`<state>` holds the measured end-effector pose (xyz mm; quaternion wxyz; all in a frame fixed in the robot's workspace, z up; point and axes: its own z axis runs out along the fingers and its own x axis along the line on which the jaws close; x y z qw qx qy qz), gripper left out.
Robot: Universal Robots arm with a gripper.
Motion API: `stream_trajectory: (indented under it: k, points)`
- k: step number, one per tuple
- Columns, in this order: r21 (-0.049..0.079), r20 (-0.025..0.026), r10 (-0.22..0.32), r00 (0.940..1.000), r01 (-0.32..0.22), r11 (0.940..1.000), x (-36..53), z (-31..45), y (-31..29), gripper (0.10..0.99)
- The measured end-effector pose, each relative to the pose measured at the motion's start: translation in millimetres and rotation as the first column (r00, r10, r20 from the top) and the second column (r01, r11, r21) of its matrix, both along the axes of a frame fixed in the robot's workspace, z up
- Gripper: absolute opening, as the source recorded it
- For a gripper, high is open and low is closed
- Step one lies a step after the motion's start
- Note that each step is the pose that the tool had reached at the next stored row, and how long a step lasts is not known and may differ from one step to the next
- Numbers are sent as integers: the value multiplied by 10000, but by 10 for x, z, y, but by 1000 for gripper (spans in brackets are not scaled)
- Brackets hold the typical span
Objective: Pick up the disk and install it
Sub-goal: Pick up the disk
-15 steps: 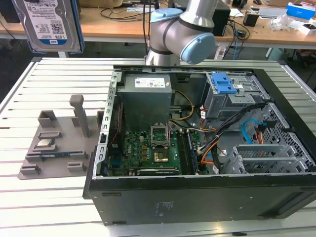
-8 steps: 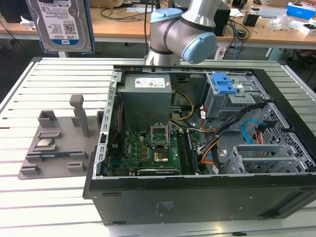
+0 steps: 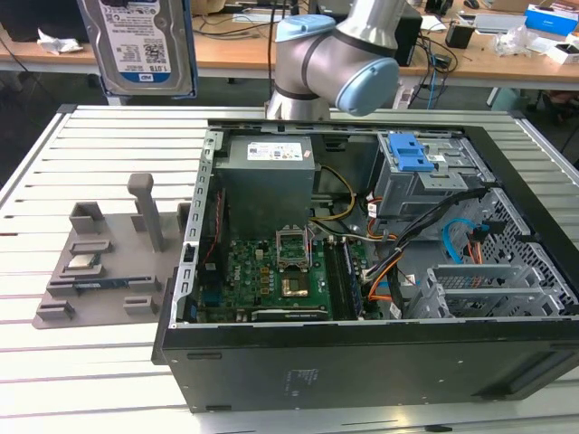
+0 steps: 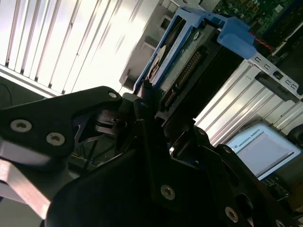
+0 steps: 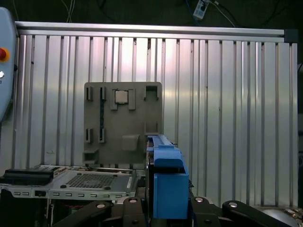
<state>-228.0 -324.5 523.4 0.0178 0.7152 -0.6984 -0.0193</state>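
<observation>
Currently, the disk [image 3: 136,45] hangs in the air with its label facing the exterior camera, clear of the open computer case [image 3: 362,362] and towards the exterior view's left of it. In the second wrist view, the gripper [image 4: 163,111] is clamped on the disk near its connector end, with black fingers [image 4: 147,137] pressed against the blue rails. Beside the case, on the exterior view's left, a grey fixture plate [image 3: 99,271] lies on the slatted table [image 3: 36,181] and carries a small square chip [image 3: 83,263]. Inside the case are a grey power supply [image 3: 269,176], a green motherboard [image 3: 262,276] and a drive cage [image 3: 425,181] with a blue latch [image 3: 412,152].
</observation>
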Motion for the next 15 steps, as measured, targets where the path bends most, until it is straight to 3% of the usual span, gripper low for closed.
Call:
stream_trajectory:
  k: [15]
  points:
    - [1,-1,2,10000,-2,10000,663,-1,1,369]
